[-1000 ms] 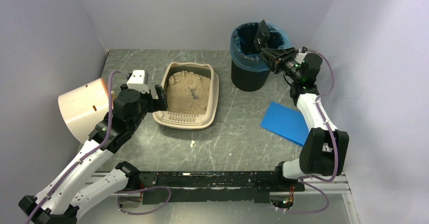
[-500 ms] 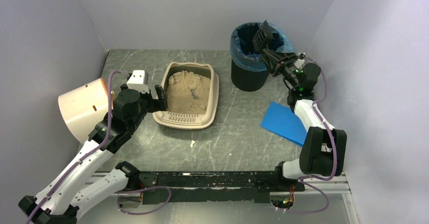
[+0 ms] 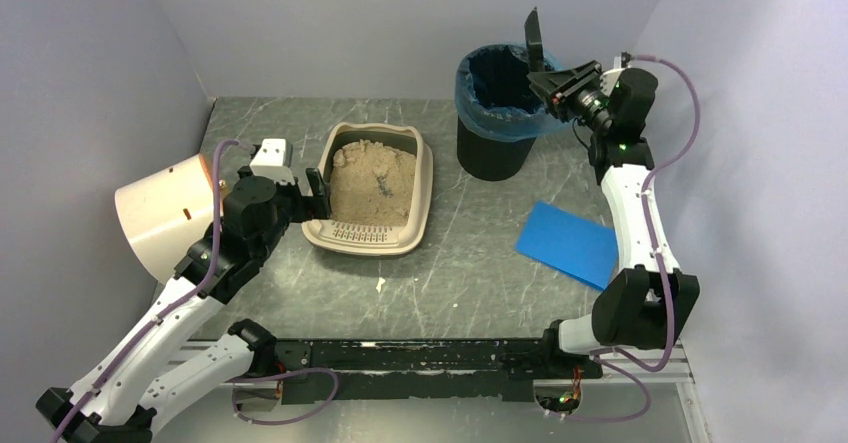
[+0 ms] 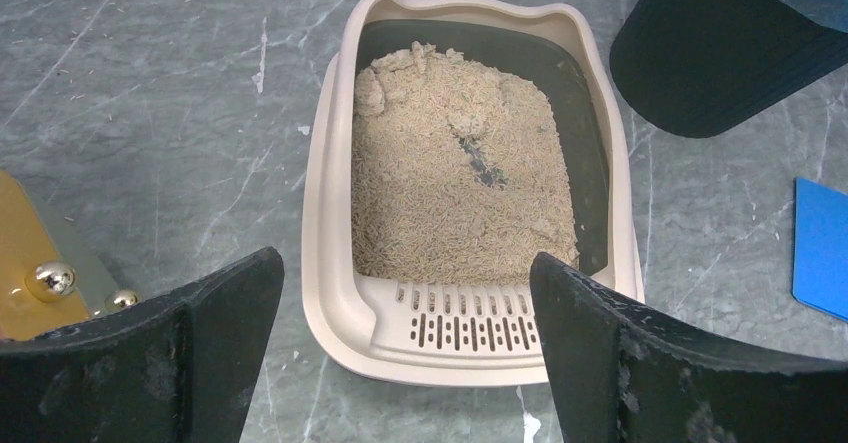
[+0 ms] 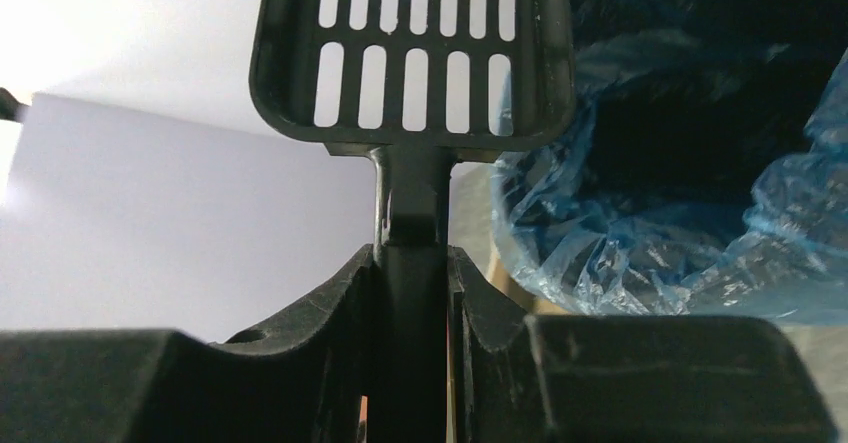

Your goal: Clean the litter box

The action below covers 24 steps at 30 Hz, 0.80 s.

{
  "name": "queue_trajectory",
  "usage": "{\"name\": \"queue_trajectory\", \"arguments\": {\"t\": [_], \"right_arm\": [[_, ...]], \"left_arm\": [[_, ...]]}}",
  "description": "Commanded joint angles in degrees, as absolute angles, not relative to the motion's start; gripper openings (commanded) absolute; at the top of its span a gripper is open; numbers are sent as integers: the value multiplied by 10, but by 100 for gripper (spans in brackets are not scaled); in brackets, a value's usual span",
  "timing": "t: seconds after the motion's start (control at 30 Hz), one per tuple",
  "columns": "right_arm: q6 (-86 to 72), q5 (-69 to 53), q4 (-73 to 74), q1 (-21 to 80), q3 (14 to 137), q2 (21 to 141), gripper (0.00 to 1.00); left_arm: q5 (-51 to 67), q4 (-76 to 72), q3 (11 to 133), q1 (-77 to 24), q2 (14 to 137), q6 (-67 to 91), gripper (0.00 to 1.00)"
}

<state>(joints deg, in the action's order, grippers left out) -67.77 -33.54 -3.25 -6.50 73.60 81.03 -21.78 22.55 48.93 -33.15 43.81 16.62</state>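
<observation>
The beige litter box (image 3: 423,188) (image 4: 326,203) lies mid-table, tan litter heaped inside, its slotted grate lip toward the arms. Just left of that lip my left gripper (image 3: 312,195) (image 4: 405,348) stands wide open and empty. My right gripper (image 3: 552,85) (image 5: 410,293) is shut on the handle of a black slotted scoop (image 3: 534,38) (image 5: 412,53). It holds the scoop tipped up above the right rim of the black bin (image 3: 490,148) with the blue liner (image 5: 700,213). No litter shows in the scoop.
A cream cylindrical drum (image 3: 165,213) lies on its side at the left wall. A blue flat sheet (image 3: 568,243) (image 4: 822,248) rests right of centre. A small litter crumb (image 3: 380,284) lies in front of the box. Grey walls close in on three sides.
My right arm has risen and turned, lifting the scoop a little higher over the bin. The left arm has not moved.
</observation>
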Motion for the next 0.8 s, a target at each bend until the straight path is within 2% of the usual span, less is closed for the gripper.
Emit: {"name": "queue_trajectory", "arguments": {"t": [0.0,0.1,0.3,0.4,0.57,0.77], "right_arm": [[-467,-260,155,-55,800,808,0],[-382,-195,220,-32,836,820,0],[-261,-86,260,41,867,815,0],[-209,-34,283,92,900,807,0],[-157,-1,333,170,953,800,0],[-123,5,369,247,951,795,0]], "left_arm": [[-209,221,487,-328,438,160,98],[-214,229,491,-328,448,164,98],[-194,235,493,-327,476,190,98],[-154,234,496,-327,500,206,92],[-122,253,533,-323,546,228,92],[-50,271,584,-284,567,257,91]]}}
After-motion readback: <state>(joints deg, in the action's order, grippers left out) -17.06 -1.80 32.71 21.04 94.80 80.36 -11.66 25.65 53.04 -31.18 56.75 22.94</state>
